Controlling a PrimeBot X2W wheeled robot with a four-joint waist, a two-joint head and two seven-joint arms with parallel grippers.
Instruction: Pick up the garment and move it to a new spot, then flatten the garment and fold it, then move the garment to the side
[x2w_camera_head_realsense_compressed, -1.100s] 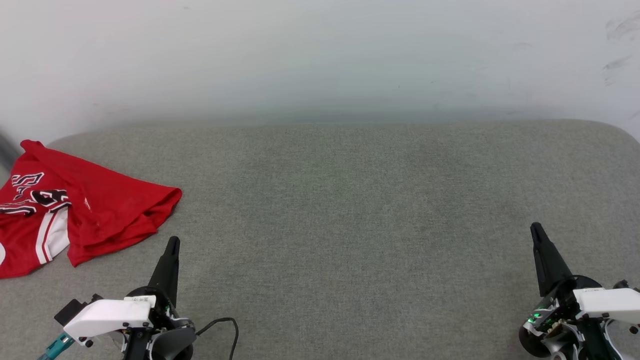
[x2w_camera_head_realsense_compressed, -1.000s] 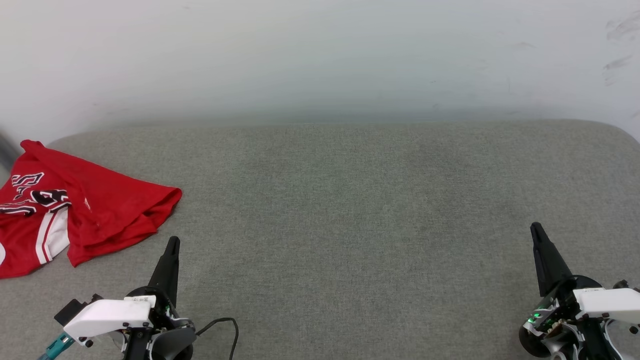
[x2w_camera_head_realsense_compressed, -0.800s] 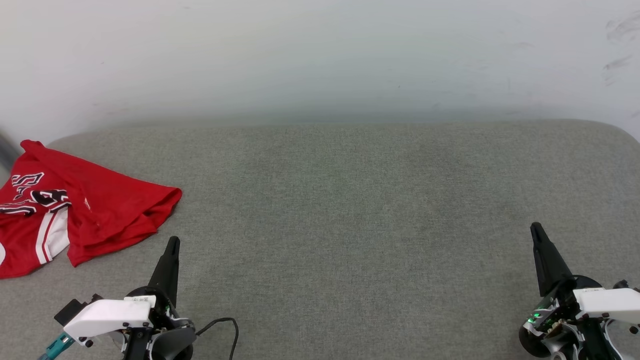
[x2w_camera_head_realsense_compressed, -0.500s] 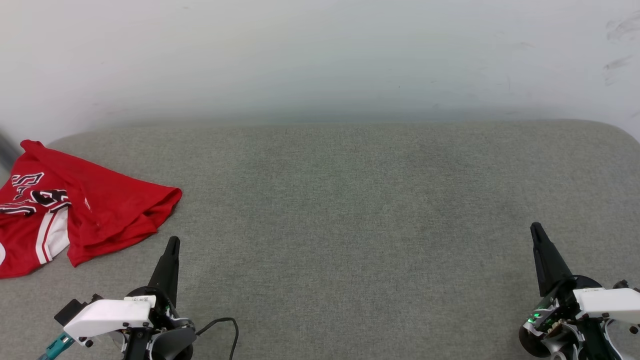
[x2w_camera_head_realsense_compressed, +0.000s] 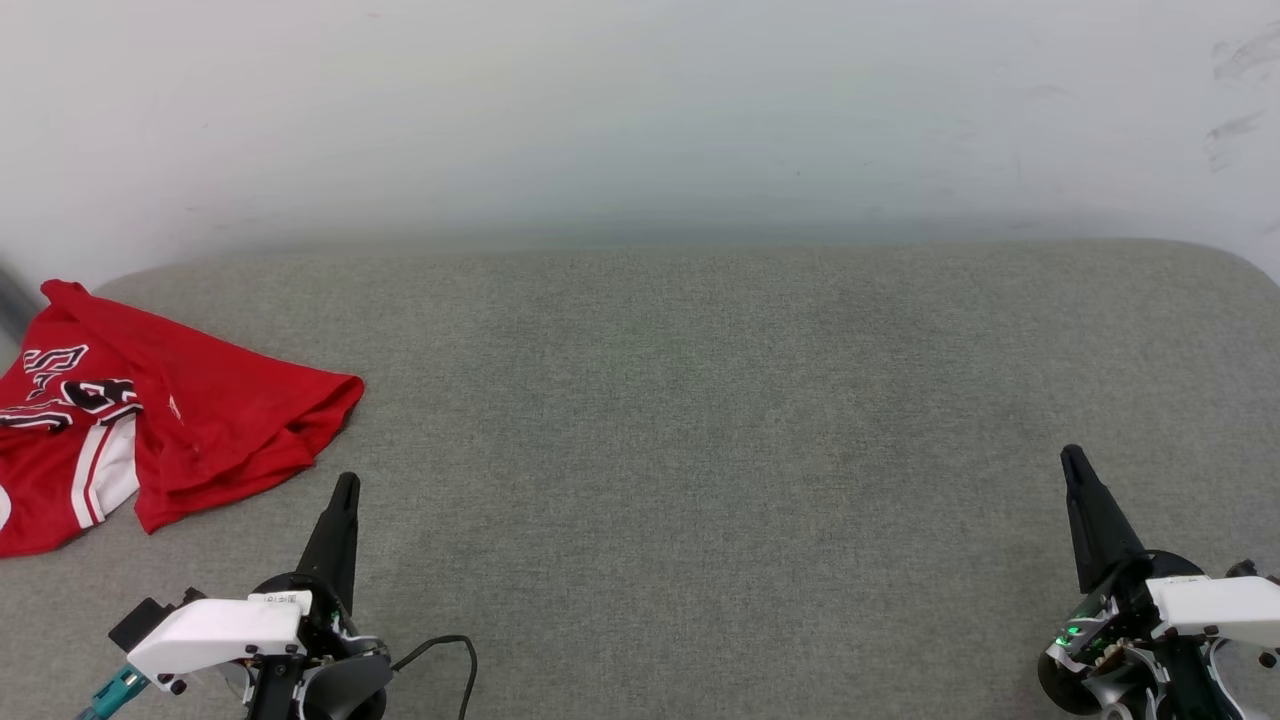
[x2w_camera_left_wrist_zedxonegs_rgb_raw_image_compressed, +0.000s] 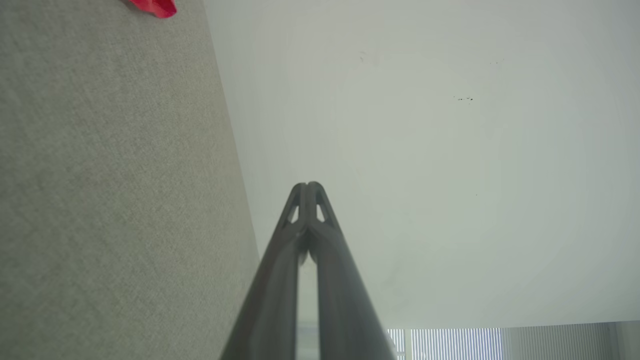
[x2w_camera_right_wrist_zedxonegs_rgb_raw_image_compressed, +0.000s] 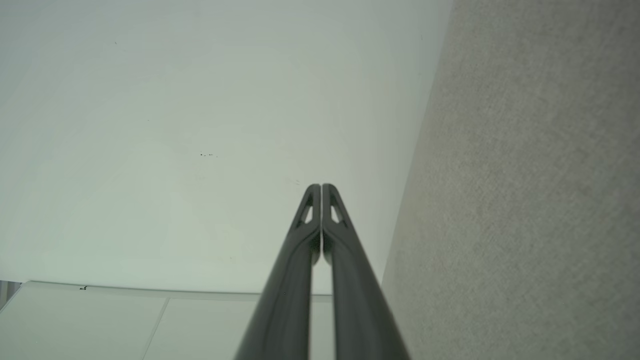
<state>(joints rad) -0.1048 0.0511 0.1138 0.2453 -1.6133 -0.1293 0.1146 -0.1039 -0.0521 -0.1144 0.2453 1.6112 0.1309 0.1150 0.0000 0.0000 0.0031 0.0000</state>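
Garment (x2w_camera_head_realsense_compressed: 225, 420) crumpled, left end effector (x2w_camera_head_realsense_compressed: 346, 483) closed, right end effector (x2w_camera_head_realsense_compressed: 1069, 455) closed

Grey fabric surface (x2w_camera_head_realsense_compressed: 700, 420), crumpled red garment (x2w_camera_head_realsense_compressed: 190, 420) lying at its left edge.

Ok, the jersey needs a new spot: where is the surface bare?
The grey cushion is bare from the garment across to the right gripper, and back to the white wall. Crowded only at far left, where the garment bunches near the left gripper.
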